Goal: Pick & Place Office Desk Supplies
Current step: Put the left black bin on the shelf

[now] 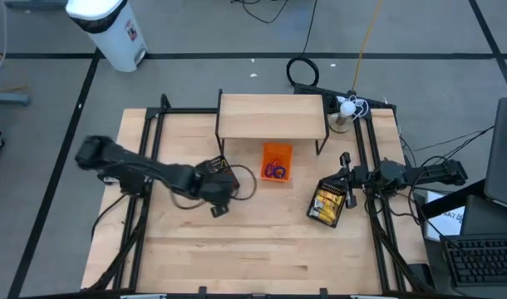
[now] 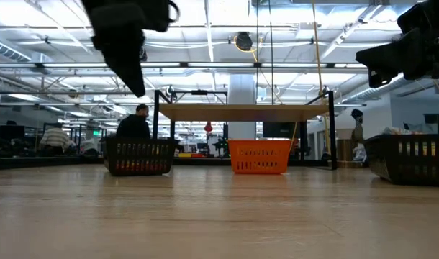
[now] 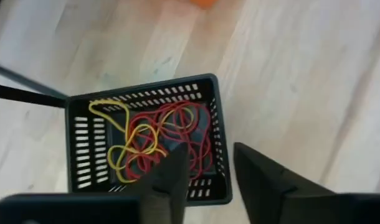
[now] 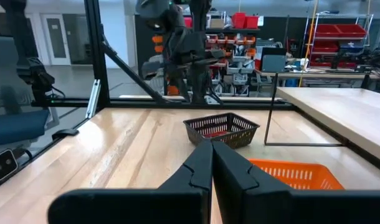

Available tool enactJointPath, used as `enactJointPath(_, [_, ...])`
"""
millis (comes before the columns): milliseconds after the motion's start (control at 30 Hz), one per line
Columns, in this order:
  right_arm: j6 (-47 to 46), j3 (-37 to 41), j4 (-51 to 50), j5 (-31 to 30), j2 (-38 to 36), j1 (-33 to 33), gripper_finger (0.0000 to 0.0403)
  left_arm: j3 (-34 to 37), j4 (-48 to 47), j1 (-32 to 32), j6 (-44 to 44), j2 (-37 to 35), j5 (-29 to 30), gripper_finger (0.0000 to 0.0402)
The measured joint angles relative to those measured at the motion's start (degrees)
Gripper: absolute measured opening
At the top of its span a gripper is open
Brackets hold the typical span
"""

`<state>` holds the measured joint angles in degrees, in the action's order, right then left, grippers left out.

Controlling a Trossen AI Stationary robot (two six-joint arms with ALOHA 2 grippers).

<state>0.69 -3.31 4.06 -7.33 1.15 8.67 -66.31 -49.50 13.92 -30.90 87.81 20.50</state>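
Observation:
A dark mesh basket (image 3: 146, 140) holds a tangle of red and yellow rubber bands (image 3: 156, 143) that lie on its floor. My left gripper (image 3: 209, 180) hangs open above that basket's rim, well off the table (image 2: 122, 36), with nothing between its fingers. An orange basket (image 1: 277, 162) stands mid-table with small purple and red rings (image 1: 275, 172) inside. A second dark basket (image 1: 328, 202) holds yellow-and-white pieces. My right gripper (image 4: 212, 158) is shut and raised near it (image 1: 347, 178), pointing toward the table's left.
A raised wooden shelf (image 1: 273, 116) on dark legs spans the far middle of the table, behind the orange basket (image 2: 259, 156). Dark frame rails (image 1: 154, 149) run along both sides. Bare wood (image 1: 262, 249) lies toward the near edge. People show in the room beyond (image 2: 137, 122).

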Motion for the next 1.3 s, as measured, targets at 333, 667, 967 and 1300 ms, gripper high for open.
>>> enactJointPath(333, [0.0, 0.0, 0.0, 0.0, 0.3, 0.0, 0.0, -8.3, -7.5, -5.7, 0.3, 13.7, -9.0, 0.0206])
enactJointPath(667, [0.0, 0.0, 0.0, 0.0, 0.3, 0.0, 0.0, -8.3, -7.3, -9.1, 1.7, 18.2, -10.3, 0.0213])
enactJointPath(967, [0.0, 0.0, 0.0, 0.0, 0.3, 0.0, 0.0, -8.3, -7.3, -9.1, 2.0, 18.7, -11.0, 0.0196])
enactJointPath(1300, [0.0, 0.0, 0.0, 0.0, 0.3, 0.0, 0.0, -8.2, -7.0, -9.1, 4.4, 22.6, -12.6, 0.018])
